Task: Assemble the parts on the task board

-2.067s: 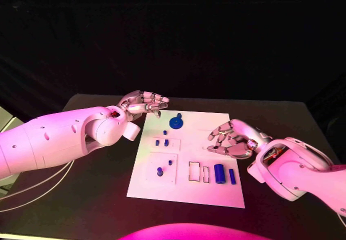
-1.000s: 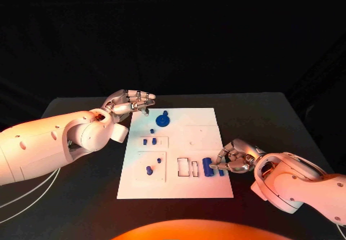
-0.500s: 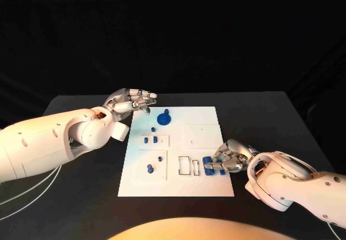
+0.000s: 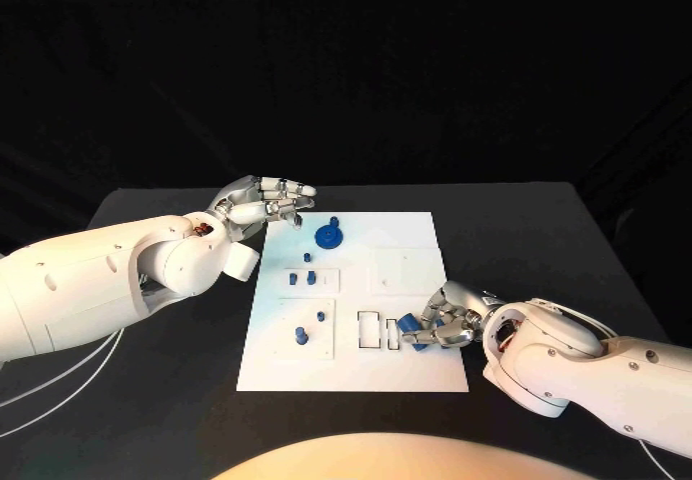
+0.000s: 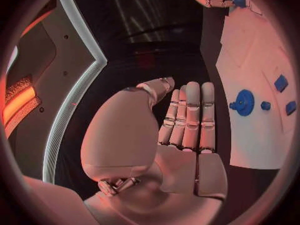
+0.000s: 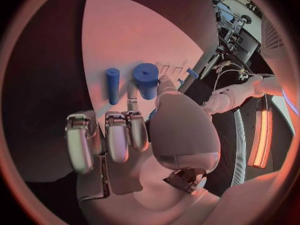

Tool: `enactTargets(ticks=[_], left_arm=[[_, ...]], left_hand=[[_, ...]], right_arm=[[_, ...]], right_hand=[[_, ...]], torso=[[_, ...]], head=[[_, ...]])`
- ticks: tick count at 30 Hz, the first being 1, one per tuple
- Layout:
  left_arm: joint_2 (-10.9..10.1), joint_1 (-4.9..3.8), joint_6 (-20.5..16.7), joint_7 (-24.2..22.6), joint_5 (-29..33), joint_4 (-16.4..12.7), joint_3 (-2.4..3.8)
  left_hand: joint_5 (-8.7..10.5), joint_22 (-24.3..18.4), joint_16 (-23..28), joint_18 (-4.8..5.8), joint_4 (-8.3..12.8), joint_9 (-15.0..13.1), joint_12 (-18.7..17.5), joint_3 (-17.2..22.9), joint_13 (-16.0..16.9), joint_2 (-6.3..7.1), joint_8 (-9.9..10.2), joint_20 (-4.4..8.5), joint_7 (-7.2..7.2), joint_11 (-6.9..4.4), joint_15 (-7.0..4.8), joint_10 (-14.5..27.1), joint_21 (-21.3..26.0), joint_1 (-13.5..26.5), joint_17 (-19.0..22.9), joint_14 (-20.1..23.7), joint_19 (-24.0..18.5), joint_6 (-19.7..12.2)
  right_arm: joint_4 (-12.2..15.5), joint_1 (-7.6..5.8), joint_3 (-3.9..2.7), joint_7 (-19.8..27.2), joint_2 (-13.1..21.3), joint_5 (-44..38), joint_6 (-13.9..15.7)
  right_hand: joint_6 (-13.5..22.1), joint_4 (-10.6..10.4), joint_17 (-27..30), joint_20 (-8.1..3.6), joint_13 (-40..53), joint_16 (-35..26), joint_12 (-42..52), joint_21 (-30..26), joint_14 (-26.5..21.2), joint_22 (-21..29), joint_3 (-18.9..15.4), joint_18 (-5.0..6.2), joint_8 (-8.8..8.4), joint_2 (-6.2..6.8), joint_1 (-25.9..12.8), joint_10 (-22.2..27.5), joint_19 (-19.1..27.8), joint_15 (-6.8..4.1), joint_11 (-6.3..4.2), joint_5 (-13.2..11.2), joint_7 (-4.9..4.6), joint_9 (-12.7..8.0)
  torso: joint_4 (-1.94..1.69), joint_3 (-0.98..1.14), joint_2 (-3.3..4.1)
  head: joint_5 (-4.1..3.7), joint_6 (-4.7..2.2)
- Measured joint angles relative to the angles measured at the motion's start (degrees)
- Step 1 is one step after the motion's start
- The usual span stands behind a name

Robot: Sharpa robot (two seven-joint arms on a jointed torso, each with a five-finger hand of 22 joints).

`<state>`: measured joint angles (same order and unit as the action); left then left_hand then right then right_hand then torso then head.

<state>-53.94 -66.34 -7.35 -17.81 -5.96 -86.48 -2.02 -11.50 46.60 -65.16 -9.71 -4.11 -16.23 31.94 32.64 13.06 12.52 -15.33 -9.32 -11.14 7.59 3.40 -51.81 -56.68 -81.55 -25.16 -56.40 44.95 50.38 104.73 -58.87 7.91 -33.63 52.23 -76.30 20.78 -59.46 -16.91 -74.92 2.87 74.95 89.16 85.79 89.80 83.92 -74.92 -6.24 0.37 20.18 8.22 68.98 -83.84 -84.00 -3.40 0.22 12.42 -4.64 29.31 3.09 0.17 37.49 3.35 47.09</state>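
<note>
The white task board (image 4: 411, 235) lies mid-table. A thick blue cylinder (image 6: 147, 80) and a thin one (image 6: 112, 85) lie side by side near its right front. My right hand (image 4: 447, 318) is down over them, its thumb and a finger pinching the thick cylinder (image 4: 410, 323), which still lies on the board. My left hand (image 4: 264, 203) hovers off the board's far left corner, fingers stretched out, holding nothing; the left wrist view shows its bare palm (image 5: 181, 150). A blue gear with a knob (image 4: 329, 237) sits near the far edge.
Small blue pegs (image 4: 300, 279) stand in the board's left squares, and more pegs (image 4: 300, 337) nearer the front. Two empty rectangular slots (image 4: 378, 332) lie just left of my right hand. Bare black table (image 4: 548, 240) surrounds the board.
My right hand has come forward from over the board's back right part onto the cylinders and closed round the thick one. The left hand has stayed put.
</note>
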Motion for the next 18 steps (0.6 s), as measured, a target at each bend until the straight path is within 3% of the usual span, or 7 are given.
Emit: enactTargets(ticks=[5,6,13,14,16,18], left_arm=[[-0.1,0.00,0.2,0.2,0.0,0.0,0.00],[-0.1,0.00,0.2,0.2,0.0,0.0,0.00],[-0.2,0.00,0.4,0.3,0.0,0.0,0.00],[-0.2,0.00,0.4,0.4,0.0,0.0,0.00],[-0.3,0.00,0.4,0.4,0.0,0.1,0.00],[-0.3,0.00,0.4,0.4,0.0,0.1,0.00]], left_hand=[[0.00,0.0,0.0,0.00,0.0,0.0,0.0,0.0,0.0,0.00,0.0,0.00,0.00,0.00,0.00,0.0,0.0,0.0,0.0,0.0,0.0,0.0],[0.00,0.0,0.0,0.00,0.0,0.0,0.0,0.0,0.0,0.00,0.0,0.00,0.00,0.00,0.00,0.0,0.0,0.0,0.0,0.0,0.0,0.0],[0.00,0.0,0.0,0.00,0.0,0.0,0.0,0.0,0.0,0.00,0.0,0.00,0.00,0.00,0.00,0.0,0.0,0.0,0.1,0.0,0.0,0.0],[0.00,0.0,0.0,0.00,0.0,0.0,0.0,0.0,0.0,0.00,0.0,0.00,0.00,0.00,0.00,0.0,0.0,0.0,0.1,0.0,0.0,0.0],[0.00,-0.1,0.0,0.00,0.0,0.0,0.0,0.0,0.0,0.00,0.0,0.00,0.00,0.00,0.00,0.0,0.0,0.0,0.1,0.0,0.0,0.0],[0.00,-0.1,0.0,0.00,0.0,0.0,0.0,0.0,0.0,0.00,0.0,0.00,0.00,0.00,0.00,0.0,0.0,0.0,0.1,0.0,0.0,0.0]], right_arm=[[-0.1,0.14,-0.06,-0.9,-0.4,-1.7,-0.2],[-0.1,0.16,-0.06,-1.0,-0.5,-1.9,-0.2],[0.4,0.39,0.07,-1.4,-0.5,-2.1,1.1],[0.6,0.43,0.10,-1.4,-0.4,-2.0,1.4],[1.0,0.48,0.17,-1.4,-0.1,-1.5,2.2],[1.4,0.47,0.24,-1.4,0.1,-0.8,2.8]], right_hand=[[-0.1,0.0,0.0,0.00,0.0,0.0,0.0,0.0,0.0,0.0,0.0,0.00,0.01,-0.18,0.2,0.0,0.0,0.00,0.00,0.7,0.18,1.8],[0.0,0.0,0.0,-0.27,0.0,0.0,0.0,0.0,0.0,0.0,0.0,0.00,0.24,-0.66,0.7,0.0,0.0,0.00,0.00,2.2,0.28,3.3],[-0.2,0.2,0.0,-0.43,0.0,0.0,0.0,0.0,0.0,0.0,1.3,0.00,0.93,-1.94,2.3,-0.2,0.0,-0.39,-0.20,7.7,0.53,3.4],[-0.3,0.2,0.0,-0.42,0.0,0.2,0.0,0.0,0.0,0.0,1.5,0.00,1.12,-2.03,2.5,-0.2,0.0,-0.40,-0.21,8.1,0.61,3.2],[-0.2,0.2,0.0,-0.54,0.0,0.2,0.2,0.0,0.0,0.0,1.8,0.00,1.35,-2.48,3.0,-0.1,0.1,-0.40,-0.53,9.3,0.69,0.0],[-0.4,0.1,0.0,-0.83,0.0,0.2,0.5,0.0,0.1,0.0,1.9,0.00,1.38,-2.85,3.4,-0.1,0.0,-0.53,-0.72,9.9,1.06,-0.9]], torso=[[-0.01,-0.03,0.00],[-0.01,-0.03,-0.01],[-0.01,-0.03,-0.01],[0.00,-0.03,-0.02],[0.00,-0.03,-0.03],[0.01,-0.03,-0.03]], head=[[0.04,-0.07],[0.04,-0.11],[0.04,-0.32],[0.04,-0.35],[0.04,-0.40],[0.07,-0.45]])
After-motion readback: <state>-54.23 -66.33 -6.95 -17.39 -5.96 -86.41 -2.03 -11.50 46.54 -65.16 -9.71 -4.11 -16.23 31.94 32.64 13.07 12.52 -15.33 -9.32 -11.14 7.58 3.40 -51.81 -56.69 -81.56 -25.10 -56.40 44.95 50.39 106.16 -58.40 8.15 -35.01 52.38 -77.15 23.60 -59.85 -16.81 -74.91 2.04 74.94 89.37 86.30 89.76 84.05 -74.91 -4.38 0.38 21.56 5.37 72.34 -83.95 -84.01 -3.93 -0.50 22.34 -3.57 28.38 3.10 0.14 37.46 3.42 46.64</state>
